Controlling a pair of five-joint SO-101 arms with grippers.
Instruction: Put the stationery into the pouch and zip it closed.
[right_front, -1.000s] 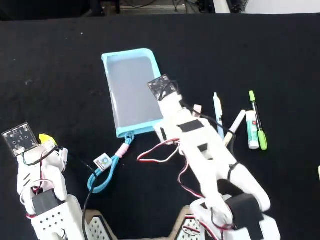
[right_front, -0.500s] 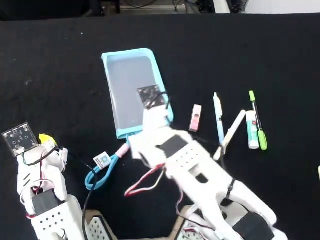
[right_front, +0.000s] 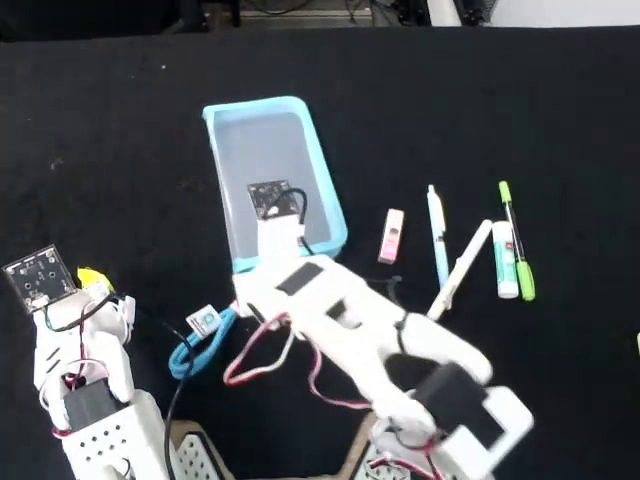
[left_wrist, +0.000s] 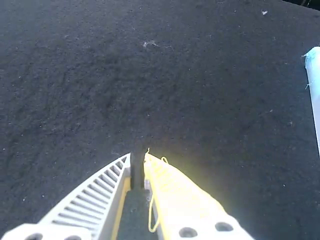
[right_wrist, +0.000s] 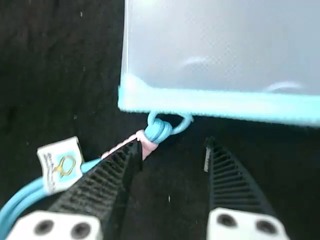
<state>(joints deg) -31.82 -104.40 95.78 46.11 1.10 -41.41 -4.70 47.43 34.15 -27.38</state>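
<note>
While the left claw (left_wrist: 138, 159) rests clenched over the near left of the black tabletop (right_front: 520, 110), the right arm stretches across to the near end of the pouch (right_front: 265, 150). The pouch is pale blue with a cloudy clear face and lies flat near the middle of the tabletop. A blue cord (right_wrist: 162, 127) is knotted at its near edge and trails away to a loop carrying a small tag (right_wrist: 60, 162). The right claw (right_wrist: 170, 146) is released, its jaws spread just short of that edge, one tip beside the knot. To the right of the pouch and apart from it lie the stationery: a pink eraser (right_front: 391, 236), a blue pen (right_front: 438, 235), a white pen (right_front: 460, 268), a glue stick (right_front: 503, 260) and a green pen (right_front: 515, 240).
</note>
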